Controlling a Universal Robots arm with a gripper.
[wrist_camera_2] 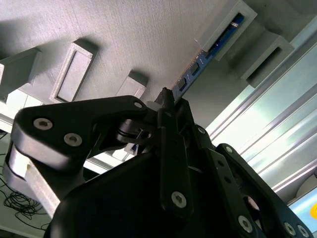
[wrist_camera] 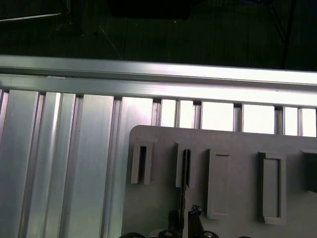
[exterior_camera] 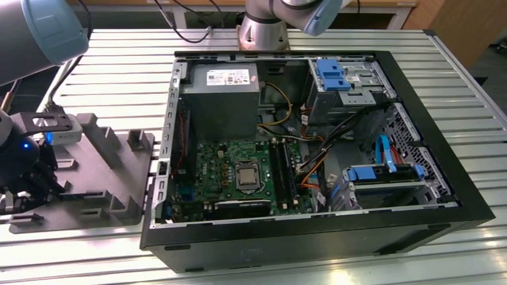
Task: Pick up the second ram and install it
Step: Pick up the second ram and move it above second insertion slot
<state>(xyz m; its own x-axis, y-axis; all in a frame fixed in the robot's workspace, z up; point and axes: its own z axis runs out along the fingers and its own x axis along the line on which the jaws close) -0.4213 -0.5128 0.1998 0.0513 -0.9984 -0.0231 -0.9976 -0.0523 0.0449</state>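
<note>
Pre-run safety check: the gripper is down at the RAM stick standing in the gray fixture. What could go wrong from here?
1. The gripper appears to sit near the middle of the second ram. A lift could still tilt the stick and bind it in the gray fixture slots.
2. Orange cables run close beside the memory sockets in the case. The arm may snag them when reaching in.

No print is legible. A white label (exterior_camera: pixel 225 76) sits on the gray power supply (exterior_camera: pixel 220 101) inside the open computer case (exterior_camera: pixel 317 240), but its lettering is too small to read.
</note>
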